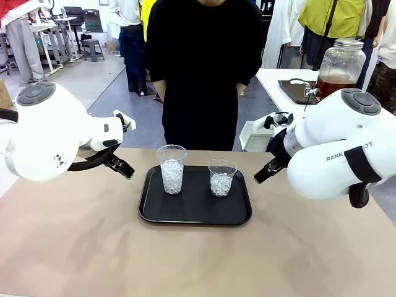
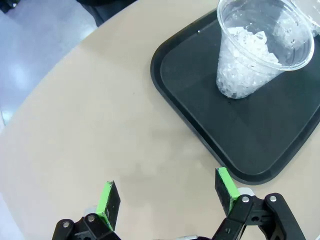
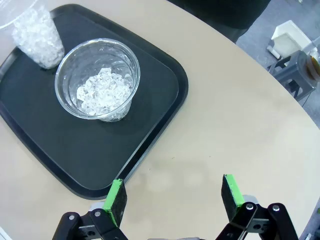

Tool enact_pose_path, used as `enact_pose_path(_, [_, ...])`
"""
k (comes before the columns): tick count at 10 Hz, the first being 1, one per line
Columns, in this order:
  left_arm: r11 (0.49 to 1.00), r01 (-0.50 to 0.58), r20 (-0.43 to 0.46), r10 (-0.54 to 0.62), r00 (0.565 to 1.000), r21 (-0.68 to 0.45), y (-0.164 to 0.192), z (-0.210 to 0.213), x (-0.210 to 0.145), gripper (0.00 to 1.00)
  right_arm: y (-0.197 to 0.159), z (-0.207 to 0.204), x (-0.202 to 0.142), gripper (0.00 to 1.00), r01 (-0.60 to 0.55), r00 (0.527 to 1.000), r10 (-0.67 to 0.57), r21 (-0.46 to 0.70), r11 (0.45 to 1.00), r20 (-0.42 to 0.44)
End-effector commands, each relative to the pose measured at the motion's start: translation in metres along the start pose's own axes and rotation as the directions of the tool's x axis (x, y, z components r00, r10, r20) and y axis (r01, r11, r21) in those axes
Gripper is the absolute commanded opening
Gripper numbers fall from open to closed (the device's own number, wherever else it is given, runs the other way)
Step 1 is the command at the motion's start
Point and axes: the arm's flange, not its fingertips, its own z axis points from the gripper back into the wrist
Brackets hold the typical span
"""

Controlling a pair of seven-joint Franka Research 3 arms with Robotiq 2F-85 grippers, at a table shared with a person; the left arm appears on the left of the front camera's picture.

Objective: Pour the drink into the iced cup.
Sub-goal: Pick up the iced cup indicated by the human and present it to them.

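Observation:
Two clear plastic cups holding ice stand on a black tray (image 1: 193, 213): a taller cup (image 1: 171, 169) on the left and a shorter cup (image 1: 221, 177) on the right. The amber drink (image 1: 333, 87) fills the bottom of a glass dispenser jar (image 1: 340, 62) on a white table at the back right. My left gripper (image 1: 121, 167) hovers left of the tray, open and empty. In its wrist view, the left gripper (image 2: 167, 195) is over bare table short of the tray (image 2: 190, 105) and the taller cup (image 2: 250, 55). My right gripper (image 1: 262, 172) hovers right of the tray. The right gripper (image 3: 173, 197) stands open near the shorter cup (image 3: 98, 80).
A person in black (image 1: 204, 68) stands at the far side of the table, behind the tray. A white box (image 1: 257, 133) sits beyond the table's far right edge. The tan tabletop (image 1: 185, 260) is bare in front of the tray.

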Motion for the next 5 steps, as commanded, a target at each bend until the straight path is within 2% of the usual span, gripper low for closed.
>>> enact_pose_path(1, [1.000, 0.001, 0.000, -0.001, 1.000, 0.000, 0.000, 0.000, 0.000, 1.00, 0.000, 0.000, 0.000, 1.00, 0.001, 1.000, -0.001, 0.000, 1.000, 0.000])
enact_pose_path(3, [1.000, 0.003, 0.008, -0.003, 1.000, -0.007, 0.001, 0.008, 0.007, 1.00, -0.005, 0.003, 0.005, 1.00, 0.024, 1.000, -0.024, 0.011, 1.000, -0.001])
enact_pose_path(5, [1.000, -0.014, 0.013, 0.015, 1.000, -0.020, 0.011, 0.032, 0.029, 1.00, -0.019, 0.025, 0.018, 1.00, 0.064, 0.998, -0.066, 0.086, 0.994, 0.019])
